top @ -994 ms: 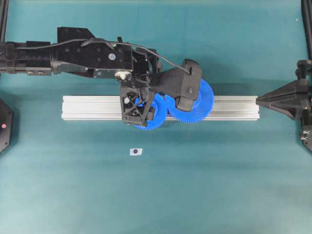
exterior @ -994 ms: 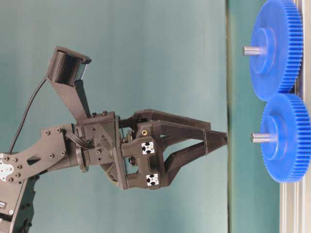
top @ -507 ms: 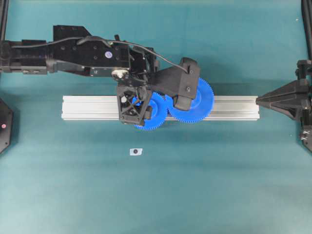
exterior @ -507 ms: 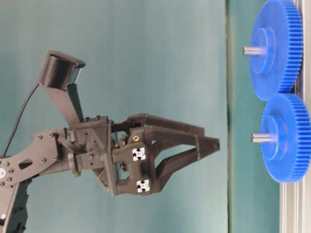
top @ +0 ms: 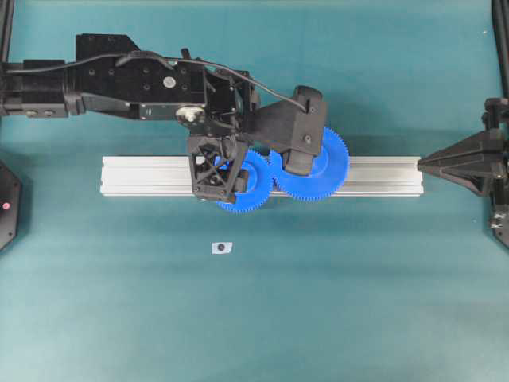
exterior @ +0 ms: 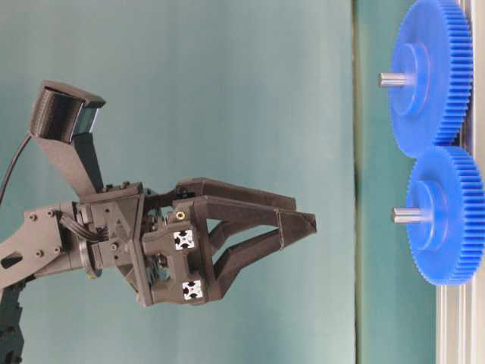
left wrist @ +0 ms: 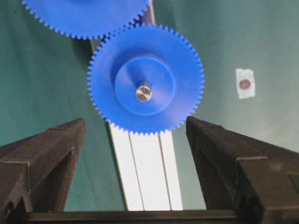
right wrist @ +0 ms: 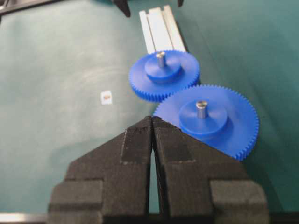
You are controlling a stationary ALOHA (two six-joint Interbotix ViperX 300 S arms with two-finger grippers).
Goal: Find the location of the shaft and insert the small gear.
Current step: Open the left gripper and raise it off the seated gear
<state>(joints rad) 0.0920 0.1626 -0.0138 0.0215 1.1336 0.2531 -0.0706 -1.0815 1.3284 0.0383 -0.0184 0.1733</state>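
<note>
The small gear [left wrist: 145,84] is a blue toothed wheel sitting on the aluminium rail [top: 143,175]. The silvery shaft [left wrist: 143,92] stands up through its hub and also shows in the side view, shaft [exterior: 409,215] in small gear [exterior: 447,227]. My left gripper [left wrist: 135,123] hangs above the small gear [top: 250,191], open and empty, well clear of the shaft tip. Left gripper [exterior: 307,227] holds nothing. My right gripper [right wrist: 152,119] is shut and empty at the rail's right end, right gripper [top: 421,165].
A larger blue gear [top: 330,163] on its own pin meshes with the small one on the rail. A tiny white tag with a dark dot [top: 222,247] lies on the teal mat in front of the rail.
The left gripper has drawn back from the small gear, staying open. The gears and the right arm have not moved.
</note>
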